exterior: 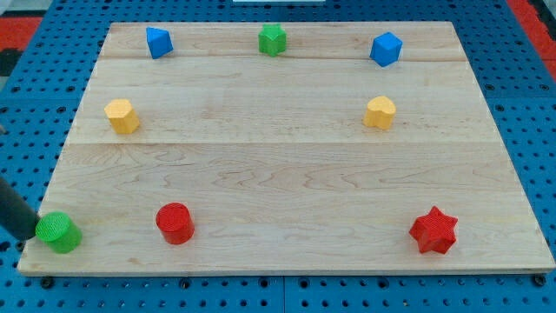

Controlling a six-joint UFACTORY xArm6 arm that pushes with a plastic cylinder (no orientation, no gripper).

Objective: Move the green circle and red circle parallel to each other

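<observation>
The green circle [58,232] sits at the board's bottom left corner. The red circle [175,223] stands to its right, at nearly the same height in the view. My rod enters from the view's left edge, and my tip [26,236] rests just left of the green circle, touching or almost touching it.
The wooden board [287,174] also holds a blue block [157,42], a green block [272,39], a blue cube [386,49], two yellow blocks [122,116] [379,112] and a red star [433,230]. Blue pegboard surrounds the board.
</observation>
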